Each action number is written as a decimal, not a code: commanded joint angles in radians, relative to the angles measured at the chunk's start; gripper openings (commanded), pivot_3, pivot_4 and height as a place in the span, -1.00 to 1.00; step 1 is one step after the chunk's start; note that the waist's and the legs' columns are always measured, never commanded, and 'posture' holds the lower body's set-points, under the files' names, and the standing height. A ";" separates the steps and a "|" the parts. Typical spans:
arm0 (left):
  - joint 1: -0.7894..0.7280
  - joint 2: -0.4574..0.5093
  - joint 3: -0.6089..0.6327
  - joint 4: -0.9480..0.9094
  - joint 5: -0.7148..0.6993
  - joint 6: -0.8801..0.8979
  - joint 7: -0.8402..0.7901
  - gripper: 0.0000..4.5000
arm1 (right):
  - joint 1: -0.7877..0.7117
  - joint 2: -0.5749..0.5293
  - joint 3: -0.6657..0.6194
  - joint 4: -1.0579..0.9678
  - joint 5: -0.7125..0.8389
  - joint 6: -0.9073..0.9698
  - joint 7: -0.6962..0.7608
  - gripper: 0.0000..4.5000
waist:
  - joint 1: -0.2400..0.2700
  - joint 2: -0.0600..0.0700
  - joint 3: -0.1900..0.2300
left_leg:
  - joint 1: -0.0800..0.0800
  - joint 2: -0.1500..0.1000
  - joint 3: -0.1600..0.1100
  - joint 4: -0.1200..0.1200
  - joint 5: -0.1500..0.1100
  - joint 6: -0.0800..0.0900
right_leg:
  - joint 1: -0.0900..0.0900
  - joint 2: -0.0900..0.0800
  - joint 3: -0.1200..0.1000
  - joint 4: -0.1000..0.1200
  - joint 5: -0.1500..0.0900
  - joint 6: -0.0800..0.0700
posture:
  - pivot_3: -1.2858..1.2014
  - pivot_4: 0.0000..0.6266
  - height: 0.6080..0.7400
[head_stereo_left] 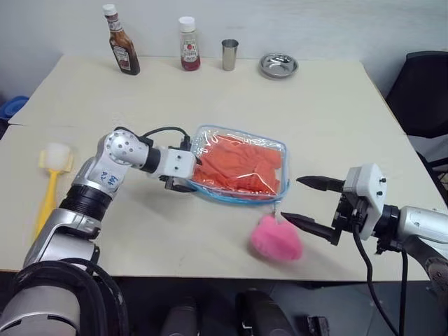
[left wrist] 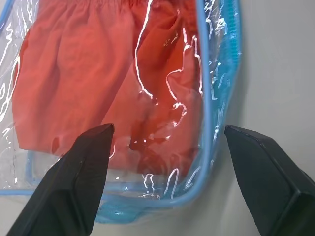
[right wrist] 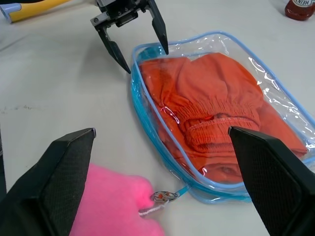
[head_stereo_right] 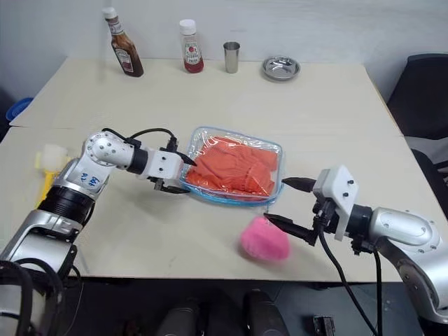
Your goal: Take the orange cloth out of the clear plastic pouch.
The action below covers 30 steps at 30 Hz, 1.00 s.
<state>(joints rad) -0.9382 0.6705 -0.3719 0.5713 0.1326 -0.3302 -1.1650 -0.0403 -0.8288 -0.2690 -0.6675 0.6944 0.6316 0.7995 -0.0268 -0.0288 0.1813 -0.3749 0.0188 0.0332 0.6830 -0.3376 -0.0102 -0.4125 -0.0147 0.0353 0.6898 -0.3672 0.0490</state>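
On table [head_stereo_left: 336,112], clear pouch [head_stereo_left: 276,150] holds orange cloth [head_stereo_left: 241,164]; left claw [right wrist: 135,44] and right claw [head_stereo_left: 302,203] spread.

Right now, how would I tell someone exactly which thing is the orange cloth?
Start at the beige table and find the clear plastic pouch with blue edging near its middle. The orange cloth is the wrinkled fabric folded inside it, unlike the fluffy pink plush toy lying outside.

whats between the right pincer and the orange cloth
The pink plush by the lower finger, and the clear pouch wall around the cloth; seen in the left eye view. The right pincer touches neither.
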 commanded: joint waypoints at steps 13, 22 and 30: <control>0.256 0.119 0.132 -0.421 -0.039 0.284 -0.015 -0.99 | 0.020 -0.036 0.002 -0.025 0.000 -0.017 0.043 1.00 | -0.004 0.000 0.000 | 0.001 0.001 0.000 0.000 0.000 0.000 | 0.000 0.000 0.000 0.001 0.000 0.000 | 0.03 -0.52 1.00; 0.560 0.211 0.269 -0.831 -0.016 0.606 0.119 -0.99 | 0.142 -0.109 0.007 0.002 -0.116 -0.104 0.145 1.00 | 0.002 0.000 0.000 | 0.004 0.001 -0.001 -0.001 -0.001 0.001 | 0.004 0.000 0.000 0.000 0.000 0.000 | 0.03 -0.52 1.00; 0.597 0.205 0.292 -0.794 -0.011 0.554 0.209 -0.31 | 0.211 -0.122 0.006 0.062 -0.186 -0.188 0.202 1.00 | 0.001 0.000 0.000 | 0.004 0.001 -0.001 -0.001 -0.003 0.006 | 0.005 0.000 0.000 0.000 0.000 0.000 | 0.03 -0.52 1.00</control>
<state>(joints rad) -0.3358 0.8690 -0.1135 -0.2445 0.1229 0.2550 -0.9757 0.1714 -0.9354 -0.2441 -0.6123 0.5248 0.4766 0.9822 -0.0258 -0.0289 0.1811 -0.3702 0.0194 0.0320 0.6825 -0.3409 -0.0047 -0.4078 -0.0143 0.0356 0.6896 -0.3672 0.0490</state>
